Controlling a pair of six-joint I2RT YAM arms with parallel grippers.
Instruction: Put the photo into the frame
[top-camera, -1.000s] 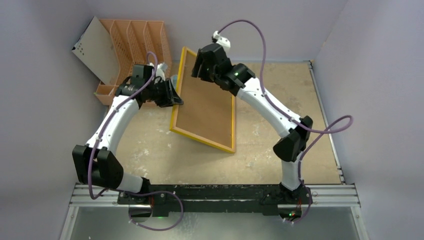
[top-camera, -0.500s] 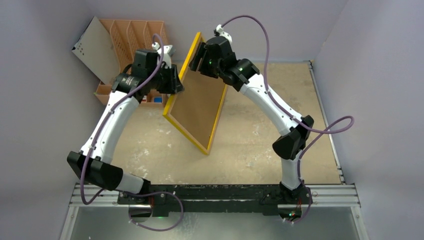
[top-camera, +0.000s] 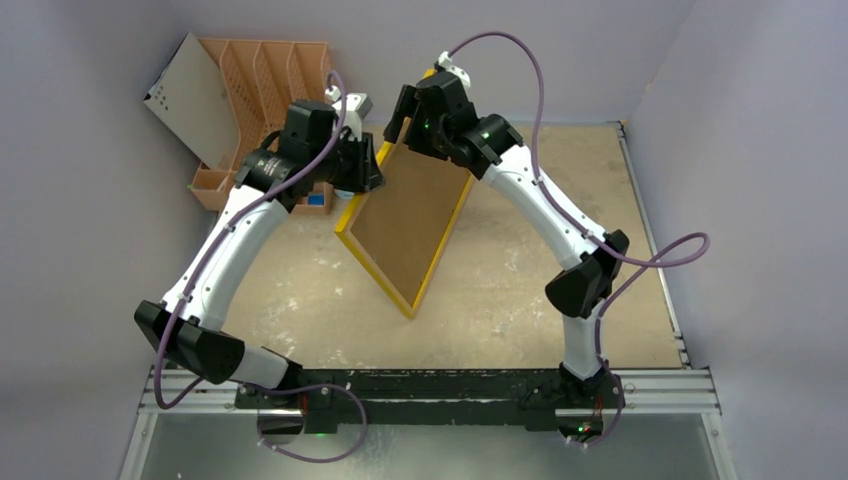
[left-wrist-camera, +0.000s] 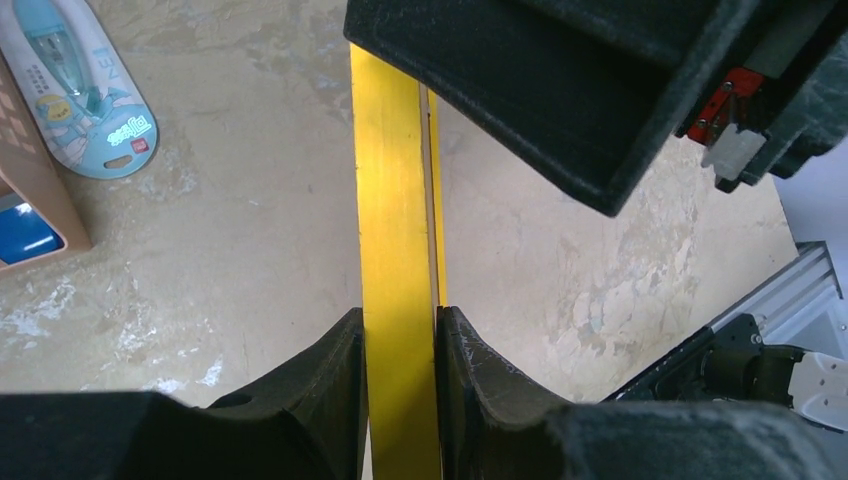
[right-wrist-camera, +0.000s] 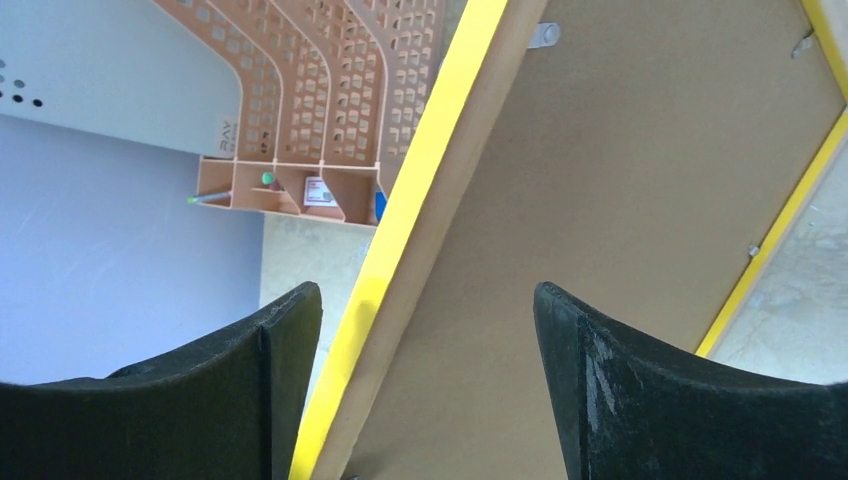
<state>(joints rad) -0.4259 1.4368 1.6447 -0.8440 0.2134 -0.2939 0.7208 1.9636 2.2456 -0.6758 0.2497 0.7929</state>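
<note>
Over the table (top-camera: 560, 180), top view: frame (top-camera: 405, 225) is held off the surface, tilted, back side up, brown board (top-camera: 410, 210) filling it. Left gripper (top-camera: 368, 172) is on its left long edge, right gripper (top-camera: 410, 120) at the far top corner. Orange rack (top-camera: 265, 75) stands at far left. Photo is not in view, and whether it sits under the board cannot be told.

Left wrist view: left gripper (left-wrist-camera: 400, 340) is clamped on the yellow rim of the frame (left-wrist-camera: 395, 200), fingers (left-wrist-camera: 335, 380) pressing both faces. A pale blue packet (left-wrist-camera: 85, 85) lies on the table; its big characters may read "EN", and the smaller word on the red patch is too blurred to read.

Right wrist view: right gripper (right-wrist-camera: 430, 380) is spread wide, fingers (right-wrist-camera: 285, 350) straddling the frame (right-wrist-camera: 600, 200) edge without touching it. Metal tabs (right-wrist-camera: 545, 35) hold the board in. A mark on the pale panel by the rack (right-wrist-camera: 330, 100) looks like "RAY"; the line under it is too small, and the white label in a compartment is unreadable.

Judgement: the left clamp appears to be the only hold, so it should stay firm near mid-edge. Best course is likely to back the right gripper clear first, then lay the frame flat, back up, so the tabs can be turned and the board lifted. Swinging it one-handed risks slip or twist.
</note>
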